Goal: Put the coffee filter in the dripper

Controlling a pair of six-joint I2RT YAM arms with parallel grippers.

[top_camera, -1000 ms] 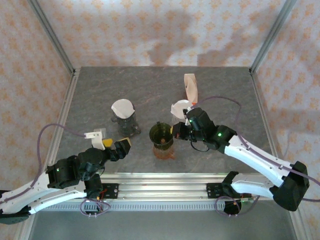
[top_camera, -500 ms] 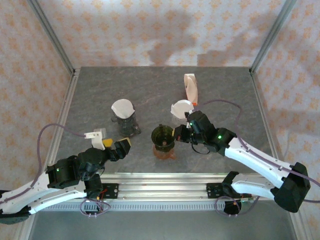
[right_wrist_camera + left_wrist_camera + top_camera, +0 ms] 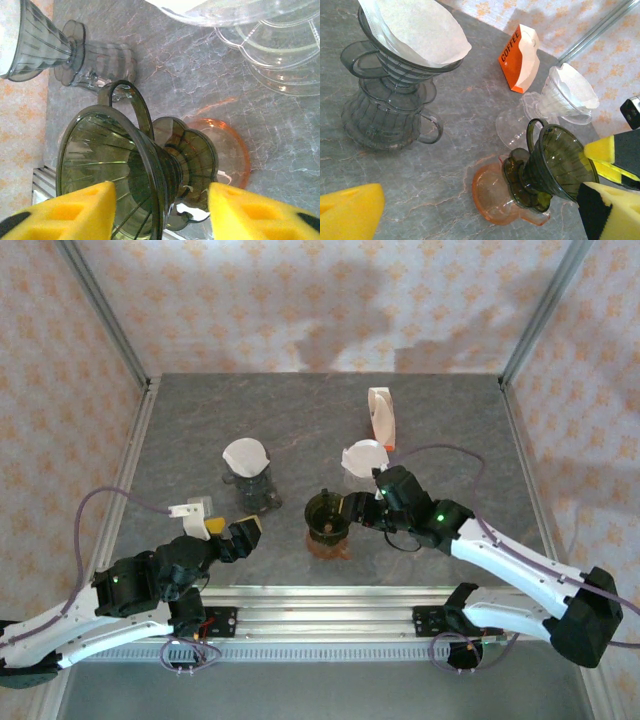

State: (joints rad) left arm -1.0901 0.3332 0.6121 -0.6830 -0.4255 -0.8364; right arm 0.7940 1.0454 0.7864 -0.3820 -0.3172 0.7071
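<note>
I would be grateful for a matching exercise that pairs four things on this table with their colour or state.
Things:
1. grey dripper
2. green dripper
3. clear dripper
4. packet

Descriptions:
A. orange and white, marked COFFEE
B. empty, upright on an orange base
C. white filter inside, nearest the packet
D. white filter inside, leftmost of the drippers

Pairs: 1-D, 2-B, 3-C, 4-A
</note>
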